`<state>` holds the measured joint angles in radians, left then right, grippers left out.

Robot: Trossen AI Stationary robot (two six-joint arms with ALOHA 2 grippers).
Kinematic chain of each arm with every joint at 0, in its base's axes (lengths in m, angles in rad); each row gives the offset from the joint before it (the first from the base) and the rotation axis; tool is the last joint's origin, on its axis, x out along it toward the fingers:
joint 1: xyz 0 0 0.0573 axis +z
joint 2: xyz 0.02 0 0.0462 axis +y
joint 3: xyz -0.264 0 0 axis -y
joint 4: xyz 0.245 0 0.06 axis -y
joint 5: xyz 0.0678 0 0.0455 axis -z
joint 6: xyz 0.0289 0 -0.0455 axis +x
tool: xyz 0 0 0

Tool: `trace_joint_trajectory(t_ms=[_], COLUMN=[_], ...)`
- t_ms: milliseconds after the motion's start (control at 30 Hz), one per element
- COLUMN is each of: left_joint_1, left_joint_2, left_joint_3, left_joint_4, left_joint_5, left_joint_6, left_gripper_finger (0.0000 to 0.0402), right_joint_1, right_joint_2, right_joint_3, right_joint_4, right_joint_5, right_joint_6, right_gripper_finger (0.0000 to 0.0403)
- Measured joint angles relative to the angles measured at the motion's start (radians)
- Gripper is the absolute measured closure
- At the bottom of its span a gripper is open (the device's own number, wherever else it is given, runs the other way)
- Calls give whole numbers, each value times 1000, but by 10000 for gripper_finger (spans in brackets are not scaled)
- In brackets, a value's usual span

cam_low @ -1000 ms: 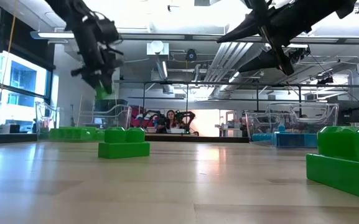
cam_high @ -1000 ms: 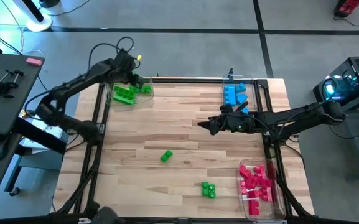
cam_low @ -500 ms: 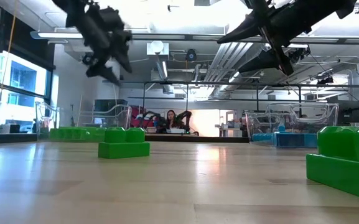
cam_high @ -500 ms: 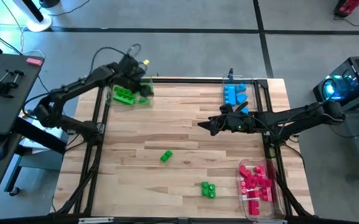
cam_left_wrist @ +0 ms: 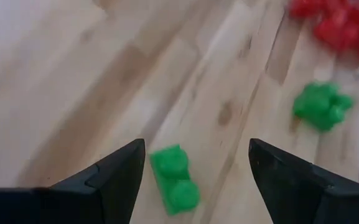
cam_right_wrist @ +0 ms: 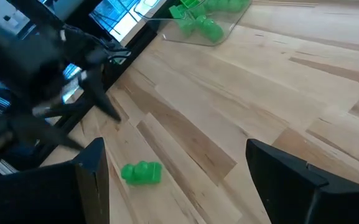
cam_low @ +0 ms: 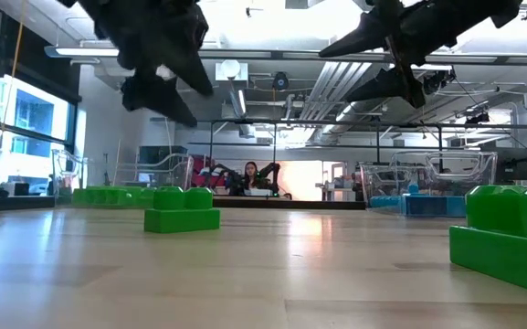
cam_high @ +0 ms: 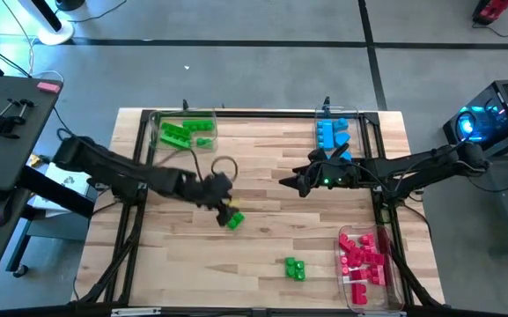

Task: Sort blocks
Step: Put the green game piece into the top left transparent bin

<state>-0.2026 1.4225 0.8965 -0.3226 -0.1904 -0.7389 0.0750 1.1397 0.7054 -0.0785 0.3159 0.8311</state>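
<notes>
At centre frame, the left gripper (cam_high: 222,203) hovers with fingers spread just above a lone green block (cam_high: 235,221). The right gripper (cam_high: 290,179), also spread and empty, waits right of centre.

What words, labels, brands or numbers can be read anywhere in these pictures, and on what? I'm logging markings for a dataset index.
None can be read.
Green blocks, blue blocks, red blocks: plain studs, no lettering visible.
Clear trays: no label visible.
Left tool and right tool: dark, no legible marking.
Pink item on the side desk: too small to tell.
Room behind the table in the low view: no readable sign.
</notes>
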Motion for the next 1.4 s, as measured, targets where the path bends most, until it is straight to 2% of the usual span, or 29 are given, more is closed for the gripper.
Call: trace_joint_trajectory(t_ms=[200,300,433,567,767,1033,1133,1300,1400], left_joint_1=[-50,-50,-40,-39,-38,-31,-31,-34,-35], left_joint_2=[165,227,276,305,345,383,374,343,316], left_joint_3=[-3,-1,15,26,29,35,35,32,28], left_joint_4=[120,175,122,27,1,-27,-58,-113,-160], left_joint_5=[22,46,19,-38,-7,35,44,74,116], left_joint_6=[88,71,-35,-45,-72,-194,-170,-50,-17], left_gripper_finger=[131,131,131,131,131,131,146,201,220], right_joint_1=[-5,-5,-5,-5,-5,-5,-5,-5,-5], right_joint_2=[0,0,0,0,0,0,0,0,0], right_joint_3=[0,0,0,0,0,0,0,0,0], right_joint_4=[-10,-15,-31,-43,-53,-61,-61,-64,-73], right_joint_5=[-1,-1,-1,-1,5,15,15,15,15], right_joint_6=[-17,-28,-27,-27,-28,-23,-24,-26,-25], right_gripper_finger=[149,149,149,149,149,149,149,149,149])
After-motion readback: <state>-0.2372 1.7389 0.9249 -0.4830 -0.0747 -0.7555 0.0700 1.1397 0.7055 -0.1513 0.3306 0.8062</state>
